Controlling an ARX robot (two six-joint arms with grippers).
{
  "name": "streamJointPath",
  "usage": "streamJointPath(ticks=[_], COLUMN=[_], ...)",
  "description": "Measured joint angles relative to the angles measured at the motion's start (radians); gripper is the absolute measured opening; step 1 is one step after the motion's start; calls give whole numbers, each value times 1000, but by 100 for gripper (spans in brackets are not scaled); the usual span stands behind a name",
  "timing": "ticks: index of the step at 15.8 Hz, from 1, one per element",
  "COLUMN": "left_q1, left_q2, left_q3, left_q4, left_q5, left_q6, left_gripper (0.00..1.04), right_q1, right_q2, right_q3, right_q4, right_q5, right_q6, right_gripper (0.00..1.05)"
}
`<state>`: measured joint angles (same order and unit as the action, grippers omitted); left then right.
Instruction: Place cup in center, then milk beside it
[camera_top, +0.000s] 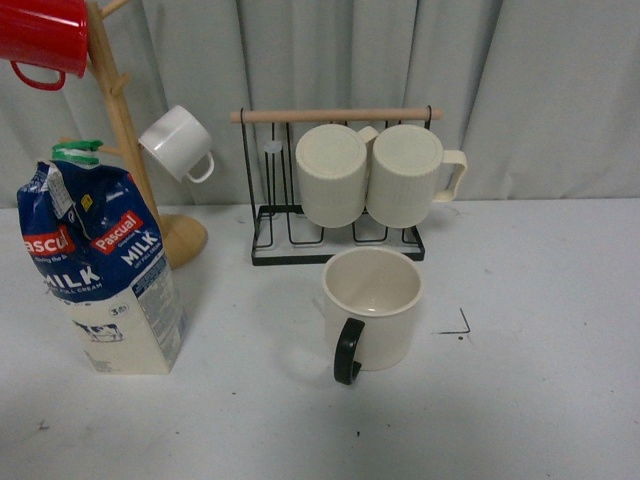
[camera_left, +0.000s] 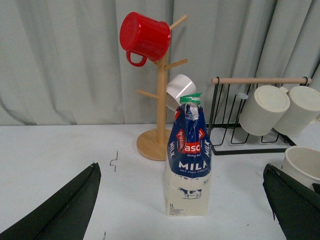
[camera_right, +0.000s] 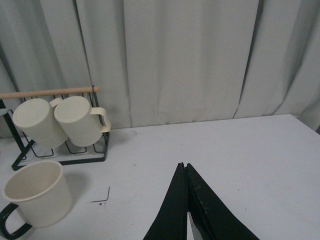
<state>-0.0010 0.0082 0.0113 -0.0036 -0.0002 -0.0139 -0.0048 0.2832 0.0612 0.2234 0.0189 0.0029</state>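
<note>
The left gripper (camera_left: 181, 166) has its jaws spread wide. The milk (camera_left: 189, 165) stands upright ahead of them, in line with the gap and touching neither finger, its green clip (camera_left: 190, 99) on top. Behind the carton is a wooden mug tree (camera_left: 159, 100) carrying a red mug (camera_left: 145, 36) and a small white mug (camera_left: 179, 90). Beyond the jaw nearer the right arm, the cup (camera_top: 370, 305) sits upright on the white table (camera_top: 540, 400), its black handle turned towards the robot. It stands in the center (camera_top: 440, 300), just beside a black corner mark (camera_top: 460, 325) and in front of the wire rack (camera_top: 335, 190) with two ribbed mugs. The right gripper (camera_right: 184, 167) has its jaws pressed together, holding nothing. The cup is ahead of them, off towards the left arm's side, well apart from the tips.
</note>
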Motion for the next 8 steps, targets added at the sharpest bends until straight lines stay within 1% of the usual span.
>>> streamJointPath(ticks=[2,3,4,5,6,7,8], left_q1=[0,0,0,0,0,0,0], left_q2=[0,0,0,0,0,0,0], left_q3=[0,0,0,0,0,0,0], left_q4=[0,0,0,0,0,0,0], left_q5=[0,0,0,0,0,0,0], left_q6=[0,0,0,0,0,0,0], left_gripper=[98,98,98,98,98,98,98], right_q1=[6,4,5,5,5,5,5], right_q2=[-34,-61,-82,-100,-108,-176,-209], right_q3=[-12,-21,-45,-50,-50,-49,-49], right_q4=[-23,-39,-14,-50,-47,-153,-202], right_q5=[-21,-19,-19,-19,-19,-19,-21], right_q6=[0,0,0,0,0,0,0], right_gripper=[2,2,2,2,2,2,2])
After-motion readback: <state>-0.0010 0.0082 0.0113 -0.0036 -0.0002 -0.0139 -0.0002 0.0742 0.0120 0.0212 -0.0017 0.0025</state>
